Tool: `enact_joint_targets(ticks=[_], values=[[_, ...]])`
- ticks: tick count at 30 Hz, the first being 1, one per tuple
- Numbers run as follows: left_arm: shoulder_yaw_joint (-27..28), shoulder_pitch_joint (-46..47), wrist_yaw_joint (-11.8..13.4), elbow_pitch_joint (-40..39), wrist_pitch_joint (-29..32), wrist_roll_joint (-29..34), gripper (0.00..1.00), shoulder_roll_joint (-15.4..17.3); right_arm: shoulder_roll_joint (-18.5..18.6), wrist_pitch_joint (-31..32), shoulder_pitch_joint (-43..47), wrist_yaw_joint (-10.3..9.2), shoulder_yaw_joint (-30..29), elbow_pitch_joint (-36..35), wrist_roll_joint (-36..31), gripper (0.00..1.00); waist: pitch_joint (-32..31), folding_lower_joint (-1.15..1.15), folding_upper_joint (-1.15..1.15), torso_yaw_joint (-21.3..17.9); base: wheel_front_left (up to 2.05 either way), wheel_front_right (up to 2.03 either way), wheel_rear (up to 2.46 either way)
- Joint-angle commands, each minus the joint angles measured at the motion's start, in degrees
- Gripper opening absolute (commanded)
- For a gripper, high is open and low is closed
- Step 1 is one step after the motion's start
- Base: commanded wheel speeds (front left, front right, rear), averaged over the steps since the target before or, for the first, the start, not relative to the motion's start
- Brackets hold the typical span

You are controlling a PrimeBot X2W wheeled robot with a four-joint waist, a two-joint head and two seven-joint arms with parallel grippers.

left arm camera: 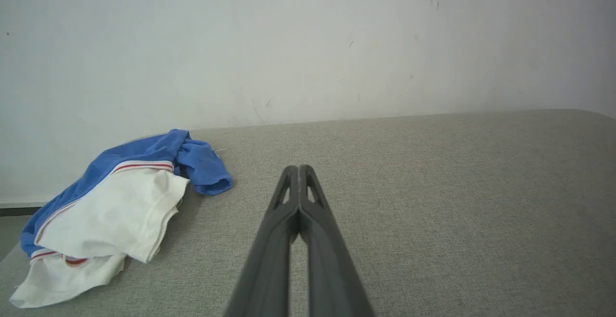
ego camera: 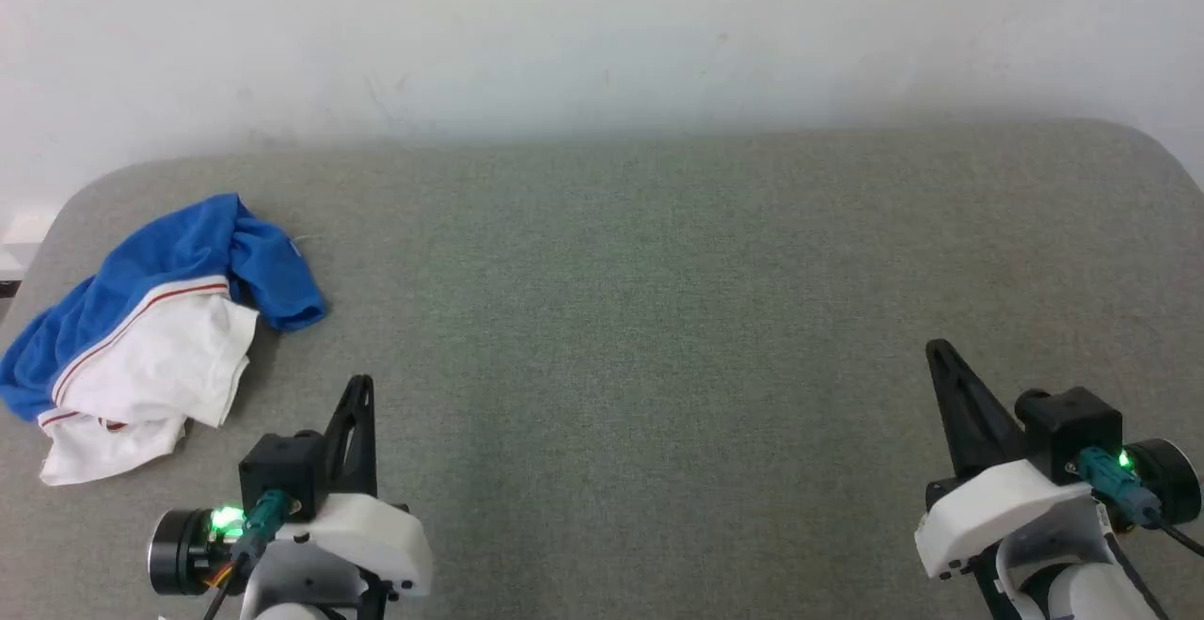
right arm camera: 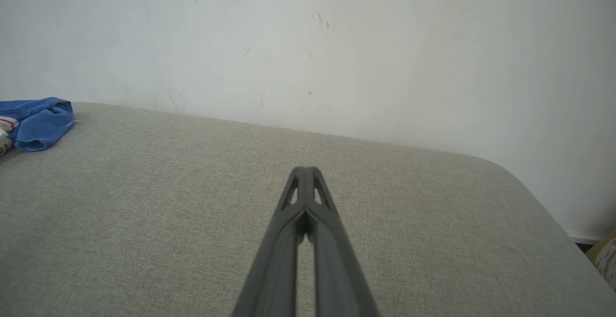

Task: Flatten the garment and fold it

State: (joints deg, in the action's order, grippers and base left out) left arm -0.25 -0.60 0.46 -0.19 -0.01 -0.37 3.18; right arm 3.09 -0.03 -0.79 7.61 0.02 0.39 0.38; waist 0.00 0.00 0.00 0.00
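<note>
Head view: crumpled garment (ego camera: 155,333) lies ahead-left of the left tool (ego camera: 360,383) (the nearer one), well apart from the right tool (ego camera: 937,347); both closed, empty.

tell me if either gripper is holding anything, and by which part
Nothing is held. The left gripper and the right gripper are both shut on nothing; the garment lies crumpled on the table, apart from both.
</note>
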Motion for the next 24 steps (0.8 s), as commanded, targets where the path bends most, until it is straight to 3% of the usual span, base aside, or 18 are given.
enact_joint_targets(ticks=[1,14,15,24], values=[[0.25,0.6,-0.46,0.19,0.01,0.37,0.0,-0.3,-0.22,0.03,0.79,-0.12,-0.02,-0.39,-0.38,0.0,0.0,0.0,0.0,0.0,0.0,0.0,0.0],[0.25,0.6,-0.46,0.19,0.01,0.37,0.0,-0.3,-0.22,0.03,0.79,-0.12,-0.02,-0.39,-0.38,0.0,0.0,0.0,0.0,0.0,0.0,0.0,0.0],[0.0,0.0,0.0,0.0,0.0,0.0,1.0,0.0,0.0,0.0,0.02,0.0,0.0,0.0,0.0,1.0,0.0,0.0,0.0,0.0,0.0,0.0,0.0],[-0.23,-0.19,0.11,0.05,-0.65,-0.27,1.0,0.01,0.04,-0.65,0.14,-0.01,-0.7,0.32,0.56,1.0,0.03,0.0,0.0,0.01,0.0,0.0,0.0]])
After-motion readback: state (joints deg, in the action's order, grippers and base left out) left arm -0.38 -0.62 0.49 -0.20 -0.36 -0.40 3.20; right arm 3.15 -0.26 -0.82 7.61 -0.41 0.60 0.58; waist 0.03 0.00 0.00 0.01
